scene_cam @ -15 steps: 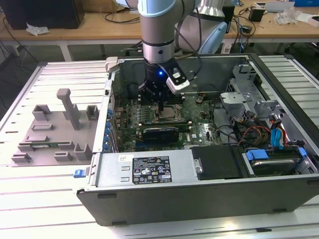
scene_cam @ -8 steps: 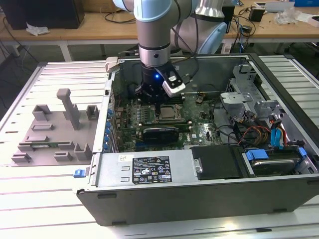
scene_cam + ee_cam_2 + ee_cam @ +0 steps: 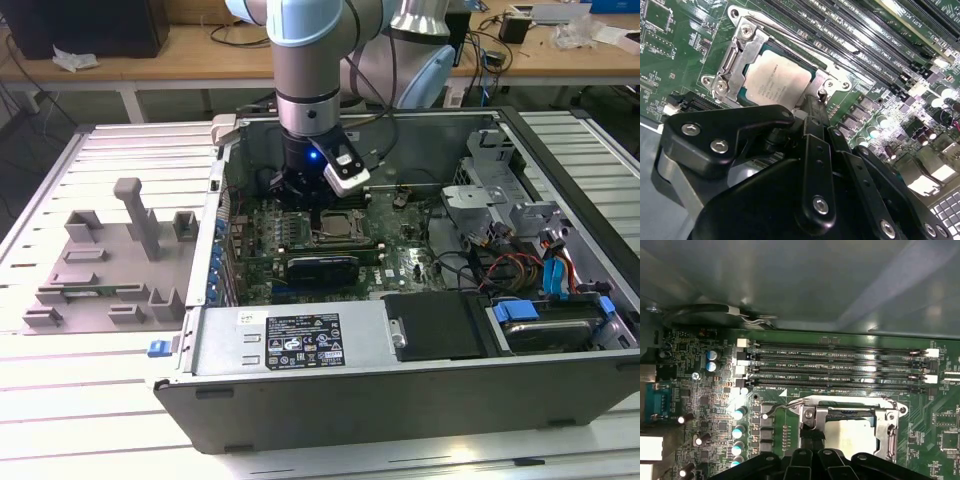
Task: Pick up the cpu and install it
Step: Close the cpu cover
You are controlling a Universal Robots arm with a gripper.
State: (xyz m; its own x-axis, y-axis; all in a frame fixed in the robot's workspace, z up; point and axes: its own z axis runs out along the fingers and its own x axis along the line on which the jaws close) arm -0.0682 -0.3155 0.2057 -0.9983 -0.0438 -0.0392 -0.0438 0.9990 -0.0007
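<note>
The cpu (image 3: pixel 776 82) is seen lying flat in its socket on the motherboard (image 3: pixel 670 45), silver top upward. Its four edges are bordered closely by the socket's metal frame (image 3: pixel 735 55), though a dark gap can be made out between chip and frame on the side towards the memory slots. In the first wrist view the cpu (image 3: pixel 850 436) is partly covered by that frame.

The hand (image 3: pixel 812 107) is held directly over the socket, its fingers pressed together with nothing pinched between them. Its tip is placed at the frame's edge, just beside one side of the chip; whether metal is touched cannot be told.

The long memory slots (image 3: pixel 840 367) run parallel to one side of the socket and just beside it, so little bare board is left there. A row of small capacitors (image 3: pixel 739 432) is lined up near another side.

In the exterior view the arm is lowered from above through the open side of the computer case (image 3: pixel 400 390), whose upright walls enclose the board on every side. A long black card (image 3: pixel 320 268) lies near the socket, towards the near wall. A drive cage with cables (image 3: pixel 530 270) fills the case at the exterior view's right.

Outside the case, at the exterior view's left, grey fixture blocks (image 3: pixel 110 270) stand on the slatted surface (image 3: pixel 100 400), well apart from the hand.
</note>
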